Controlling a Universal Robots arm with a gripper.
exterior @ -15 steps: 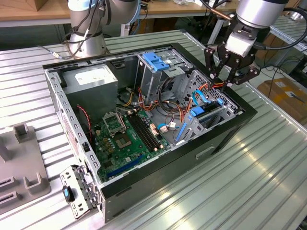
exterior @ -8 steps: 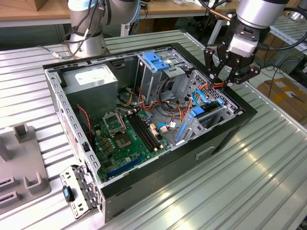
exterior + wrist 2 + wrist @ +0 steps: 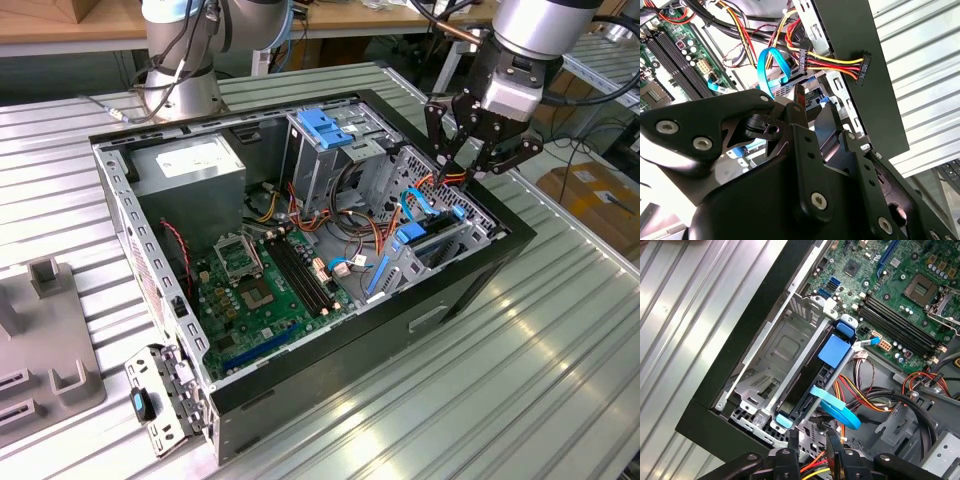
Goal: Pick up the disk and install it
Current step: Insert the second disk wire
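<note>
The disk sits edge-up in a slot of the drive cage, at the end of the open computer case on the exterior view's right. In the first wrist view its dark body runs lengthwise between metal cage walls, with blue plastic rail ends showing at both ends and a blue tab just beside its upper edge. In the exterior view the same disk shows as a dark slab with blue trim, standing in the cage beside the case's right wall.

The gripper hangs just above that corner of the case, apart from the disk. Its two dark fingers point down toward the cage and stand close together with a narrow gap between them; they hold nothing. A bundle of red, yellow and black power wires ending in a black connector lies draped over the case edge near the fingers, and a light-blue flat data cable loops just beside the disk's near end.

Farther left inside the case lies the green motherboard with black memory slots, and at the far left corner the grey power supply. The case rests on a ribbed metal table.
</note>
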